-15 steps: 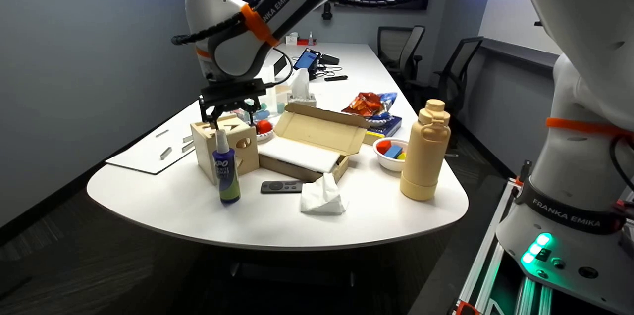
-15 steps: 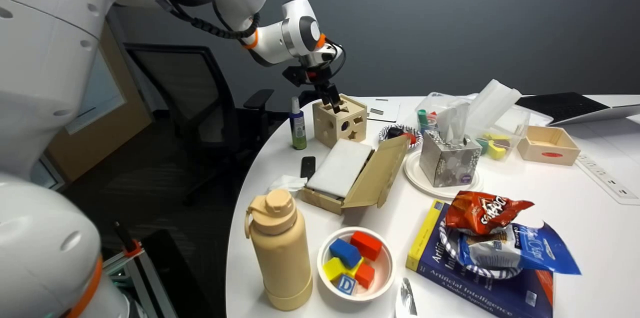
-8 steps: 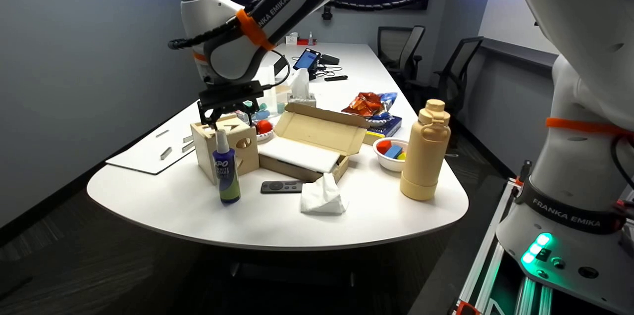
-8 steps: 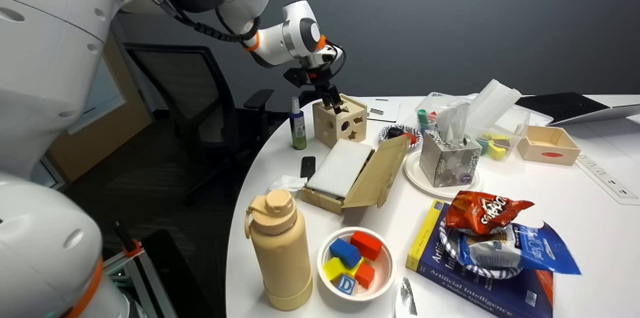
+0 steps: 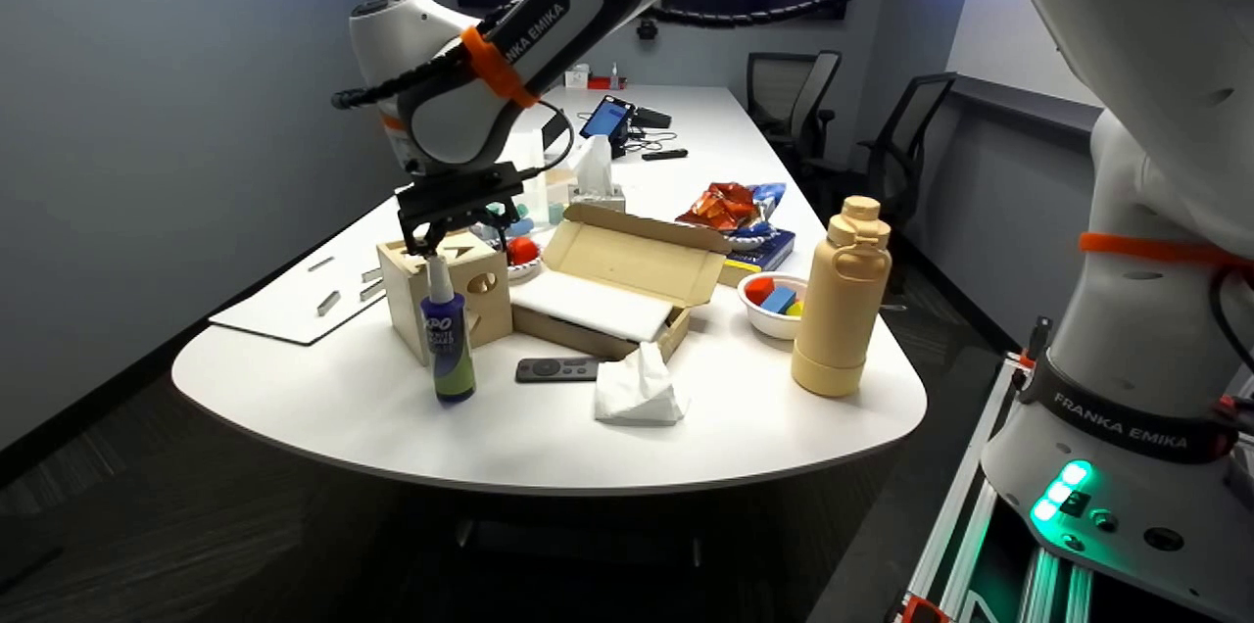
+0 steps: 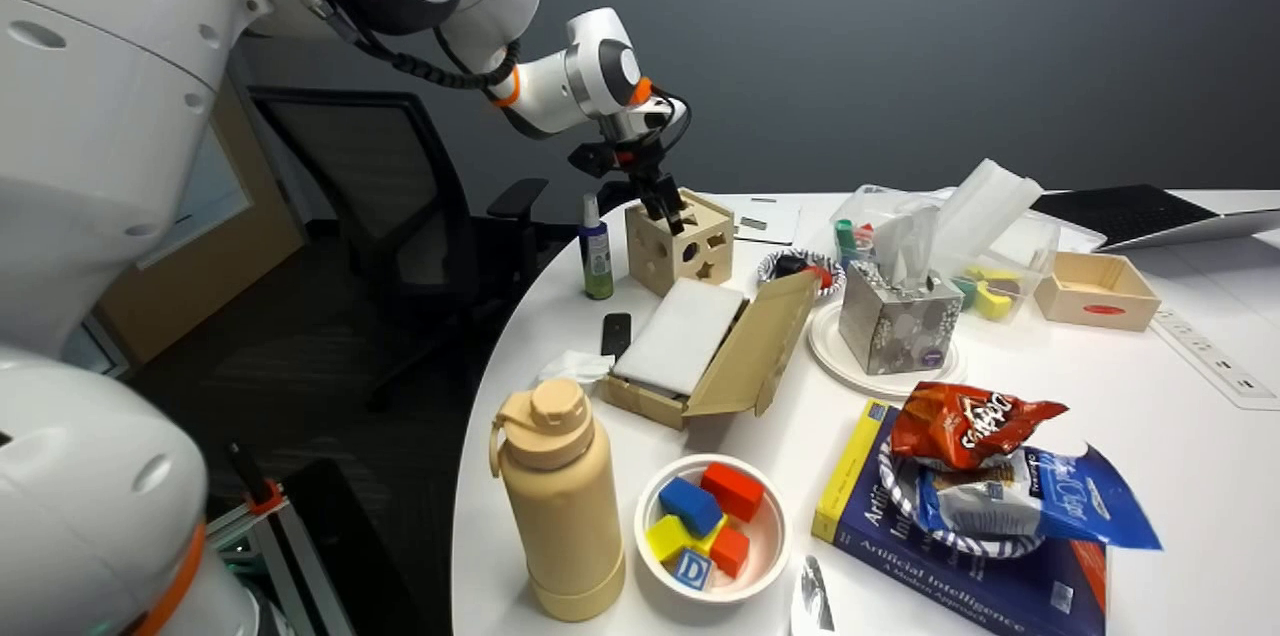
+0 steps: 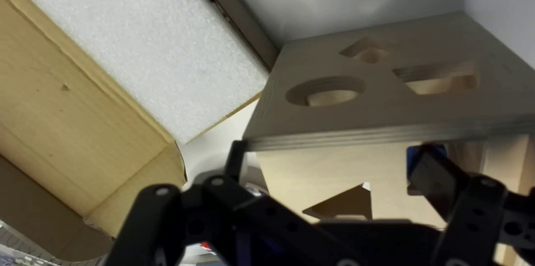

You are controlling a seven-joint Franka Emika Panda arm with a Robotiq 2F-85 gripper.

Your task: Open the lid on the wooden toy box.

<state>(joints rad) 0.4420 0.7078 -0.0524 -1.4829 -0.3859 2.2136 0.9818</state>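
The lid (image 7: 326, 170) is lying across the top of the box (image 6: 674, 259), with no lift showing, so the opening itself is looking undone. The box is standing near the rounded corner of the table (image 5: 372, 417), where the end edge is bending into a long edge. The gripper (image 7: 333, 151) is straddling the lid's border, fingers spread apart — one hanging just outside the box, the other reaching over the lid — and is gripping nothing visible. By my judgement the approach is nearly complete; taking hold, then raising or sliding the lid, is remaining.

Whether that second finger is dipping through one of the lid's holes or hovering above is escaping me; a blue patch (image 7: 411, 157) is peeking out beside it, too little to be naming. The wrist view is cutting off one side of the box, so any hinge or slot there is going unseen. In an exterior view the spray bottle (image 5: 448, 344) is covering a strip of the box and probably a fingertip.
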